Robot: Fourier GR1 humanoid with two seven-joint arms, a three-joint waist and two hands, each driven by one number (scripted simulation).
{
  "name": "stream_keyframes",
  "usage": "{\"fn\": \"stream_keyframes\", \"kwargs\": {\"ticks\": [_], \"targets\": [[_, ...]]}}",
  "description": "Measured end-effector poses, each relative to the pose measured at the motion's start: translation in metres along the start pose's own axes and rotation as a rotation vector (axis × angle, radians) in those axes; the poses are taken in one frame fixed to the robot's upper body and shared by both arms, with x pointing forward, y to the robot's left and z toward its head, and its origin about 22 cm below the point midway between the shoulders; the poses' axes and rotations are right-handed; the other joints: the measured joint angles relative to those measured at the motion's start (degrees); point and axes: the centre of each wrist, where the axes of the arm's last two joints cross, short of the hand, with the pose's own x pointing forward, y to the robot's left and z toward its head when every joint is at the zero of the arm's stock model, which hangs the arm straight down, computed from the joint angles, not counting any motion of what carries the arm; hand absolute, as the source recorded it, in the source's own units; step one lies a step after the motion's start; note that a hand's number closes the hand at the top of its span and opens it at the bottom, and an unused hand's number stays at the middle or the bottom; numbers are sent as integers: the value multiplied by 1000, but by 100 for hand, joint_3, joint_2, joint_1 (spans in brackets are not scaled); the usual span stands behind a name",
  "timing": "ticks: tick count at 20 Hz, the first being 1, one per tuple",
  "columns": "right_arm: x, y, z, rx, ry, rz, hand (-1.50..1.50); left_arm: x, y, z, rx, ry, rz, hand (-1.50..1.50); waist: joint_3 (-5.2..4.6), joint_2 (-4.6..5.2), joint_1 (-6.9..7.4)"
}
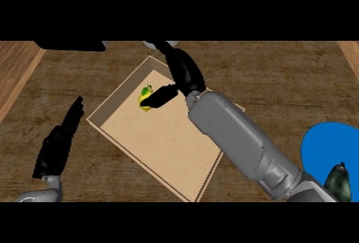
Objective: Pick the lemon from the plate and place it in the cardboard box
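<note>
Inside cardboard box (168, 142), lemon (146, 95), right robot hand (184, 71)

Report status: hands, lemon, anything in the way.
Right hand over the box, open, only the thumb over lemon. Left hand open, left of box. Plate at right. Nothing blocking.

No text, label, brand, number or sign can be read anywhere in the head view.
</note>
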Motion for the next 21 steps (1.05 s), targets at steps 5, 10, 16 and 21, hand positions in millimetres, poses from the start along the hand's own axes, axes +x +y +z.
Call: {"fn": "stream_keyframes", "kwargs": {"ticks": [5, 10, 16, 21], "targets": [[-7, -24, -9, -107, -5, -207, -150, -1, 0, 2, 9, 6, -4, 0, 2, -3, -71], [-38, -74, -11, -235, 22, -313, -150, 0, 5, 2, 24, 6, -2, 0, 1, -23, -166], [-84, -161, 7, -353, 48, -367, -150, -3, 4, 8, 29, 15, 2, 0, 2, -35, -212], [-122, -221, 33, -368, 39, -373, -150, -5, 4, 9, 27, 8, 3, 0, 3, -15, -172]]}}
